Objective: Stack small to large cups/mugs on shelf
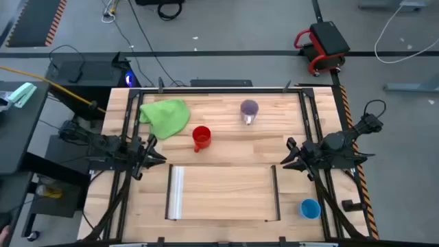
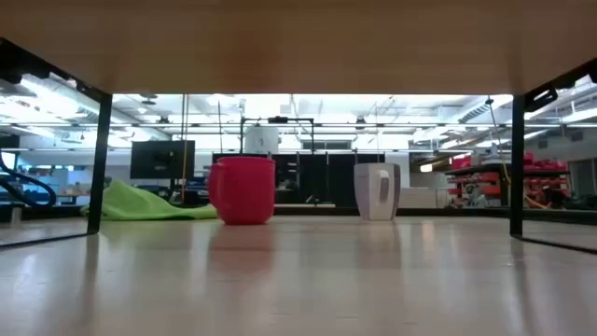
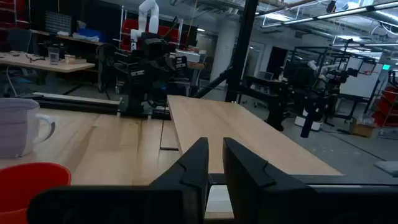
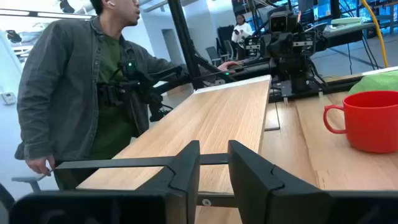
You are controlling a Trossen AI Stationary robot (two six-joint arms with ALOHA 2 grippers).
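Note:
The red mug stands upright on the table beyond the shelf, a light-wood panel between a silvery rail and a dark rail. Farther back, toward the right, the lilac mug stands with its pale handle showing. The light-blue cup sits near the table's near right corner. My left gripper hovers off the shelf's left end and my right gripper off its right end. Both are open by a narrow gap and empty.
A green cloth lies crumpled on the far left of the table, close to the red mug. Dark frame rails run along both table sides. A person stands beyond the table's edge in the right wrist view.

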